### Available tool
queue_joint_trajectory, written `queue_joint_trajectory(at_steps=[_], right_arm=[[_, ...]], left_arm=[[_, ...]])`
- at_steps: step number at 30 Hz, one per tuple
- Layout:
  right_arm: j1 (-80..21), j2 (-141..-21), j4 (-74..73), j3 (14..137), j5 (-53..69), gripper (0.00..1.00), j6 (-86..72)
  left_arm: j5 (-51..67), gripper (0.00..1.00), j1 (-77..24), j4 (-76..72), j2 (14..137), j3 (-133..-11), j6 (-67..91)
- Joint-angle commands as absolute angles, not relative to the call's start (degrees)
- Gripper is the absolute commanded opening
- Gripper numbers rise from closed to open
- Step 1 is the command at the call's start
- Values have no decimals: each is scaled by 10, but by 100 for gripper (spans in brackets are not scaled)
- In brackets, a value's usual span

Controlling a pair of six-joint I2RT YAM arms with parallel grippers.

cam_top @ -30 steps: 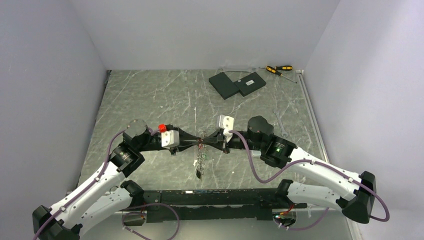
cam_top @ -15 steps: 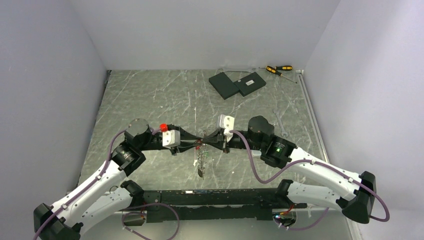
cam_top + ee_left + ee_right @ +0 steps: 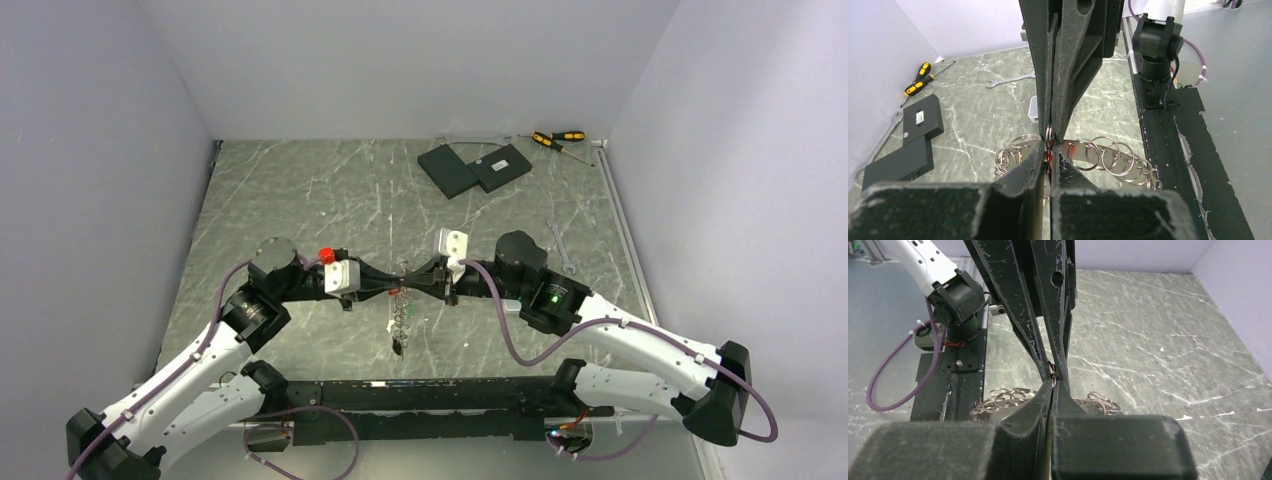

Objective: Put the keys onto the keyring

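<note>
My two grippers meet tip to tip above the middle of the table. The left gripper (image 3: 398, 285) (image 3: 1049, 145) is shut on a thin key with a red head (image 3: 1048, 159), which shows as a red sliver between its pads. The right gripper (image 3: 412, 282) (image 3: 1053, 383) is shut on one small split ring of the keyring. The keyring (image 3: 400, 318) (image 3: 1108, 152) (image 3: 1003, 401) is a curved metal band carrying several silver split rings, and it hangs below the fingertips. The pinched ring (image 3: 1049, 135) stands edge-on right at the left fingertips. A green-headed key and what looks like a black-headed one hang at the keyring.
Two flat black slabs (image 3: 475, 168) (image 3: 908, 142) lie at the back. Yellow-and-black screwdrivers (image 3: 557, 139) (image 3: 918, 80) lie in the far right corner. A small wrench (image 3: 560, 255) (image 3: 1010, 80) lies right of the right arm. A black rail (image 3: 420, 395) runs along the near edge.
The left jaws have narrowed onto the red key. Both arms have stayed almost in place, and the hanging keyring has shifted slightly.
</note>
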State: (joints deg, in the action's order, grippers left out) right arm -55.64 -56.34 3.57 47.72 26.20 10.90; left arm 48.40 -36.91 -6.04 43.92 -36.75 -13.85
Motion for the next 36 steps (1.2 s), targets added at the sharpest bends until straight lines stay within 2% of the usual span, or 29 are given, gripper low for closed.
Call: queue_joint_trajectory(at_steps=[1,2,6,10,20,23,28,31,34,36], right_arm=[[-559,-570,67,514,287,0,117],[-559,-571,49,520,287,1,124],[-559,-588,-60,563,280,24,173],[-559,-601,-135,603,264,39,209],[-559,-649,-230,651,267,44,242],[-559,-670,-253,663,278,43,249],[-559,-687,-250,665,286,32,253],[-559,-693,-250,666,287,29,254],[-558,-697,-250,668,289,18,254],[-559,-696,-245,665,289,7,253]], left_arm=[[484,0,-370,-45,438,-380,-146],[483,0,-370,-32,441,-387,-151],[493,0,-369,30,462,-416,-179],[492,0,-370,49,470,-426,-189],[492,0,-370,62,482,-431,-193],[492,0,-370,62,483,-432,-193],[491,0,-370,62,485,-432,-192],[490,0,-370,63,487,-432,-192],[490,0,-369,64,489,-432,-192],[488,0,-370,64,490,-432,-191]])
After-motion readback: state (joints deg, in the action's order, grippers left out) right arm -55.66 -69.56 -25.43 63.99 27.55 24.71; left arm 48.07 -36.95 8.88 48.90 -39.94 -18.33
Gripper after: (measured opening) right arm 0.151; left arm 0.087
